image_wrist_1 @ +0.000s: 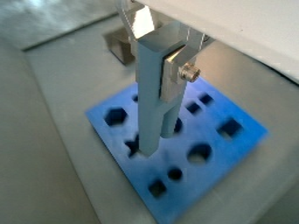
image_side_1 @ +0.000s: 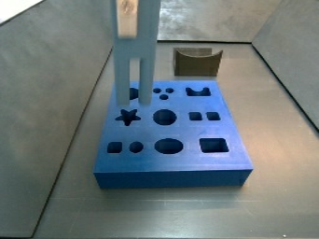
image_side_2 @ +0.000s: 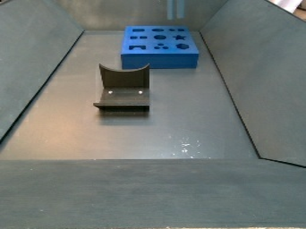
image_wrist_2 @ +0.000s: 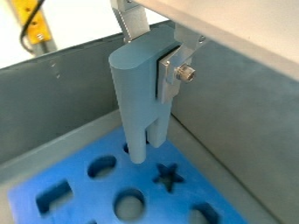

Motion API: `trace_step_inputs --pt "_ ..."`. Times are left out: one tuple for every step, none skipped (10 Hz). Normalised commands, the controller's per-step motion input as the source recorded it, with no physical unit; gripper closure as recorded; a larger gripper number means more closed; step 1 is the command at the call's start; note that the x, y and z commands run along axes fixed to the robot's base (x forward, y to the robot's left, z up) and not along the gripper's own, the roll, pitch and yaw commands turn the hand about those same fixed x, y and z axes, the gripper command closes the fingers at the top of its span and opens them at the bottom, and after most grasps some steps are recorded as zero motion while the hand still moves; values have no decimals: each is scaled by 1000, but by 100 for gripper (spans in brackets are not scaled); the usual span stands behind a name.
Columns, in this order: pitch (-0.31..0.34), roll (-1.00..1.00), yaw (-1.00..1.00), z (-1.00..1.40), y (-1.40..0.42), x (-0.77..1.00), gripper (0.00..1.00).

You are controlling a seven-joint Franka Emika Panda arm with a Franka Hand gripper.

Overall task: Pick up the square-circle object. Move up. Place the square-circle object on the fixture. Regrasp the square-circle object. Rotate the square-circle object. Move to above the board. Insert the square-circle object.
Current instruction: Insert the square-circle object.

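The square-circle object (image_wrist_1: 153, 105) is a long light grey-blue peg that hangs upright, and my gripper (image_wrist_1: 159, 51) is shut on its upper part. Its silver fingers (image_wrist_2: 172, 72) press both sides of the peg (image_wrist_2: 136, 101). Below it lies the bright-blue board (image_wrist_1: 216, 162) with many cut-out holes. In a side view the peg (image_side_1: 134, 56) hangs in the air above the board. The tip is not inside a hole. The dark fixture (image_side_1: 196, 62) stands beyond the board, apart from it.
Grey bin walls rise steeply on every side of the floor (image_side_2: 143, 143). In a side view the fixture (image_side_2: 122, 89) stands mid-floor, on the near side of the board (image_side_2: 162, 55). A yellow part (image_wrist_2: 33, 26) shows outside the wall.
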Motion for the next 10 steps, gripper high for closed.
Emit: trace_step_inputs --pt "-63 0 -551 -460 -714 -9 100" --pt "-24 0 -426 -306 -557 -274 100" --pt "-49 0 -71 -209 -191 -169 100" --pt "-10 0 -149 -249 -183 -189 100" --pt "0 10 -94 -254 -94 -140 100" --pt "-56 10 0 -380 0 -83 100" --pt "-96 14 9 -460 0 -89 100" --pt "-91 0 11 -329 0 -54 100" --pt "-74 0 0 -200 111 137 100" --pt "-106 0 0 -160 131 231 100"
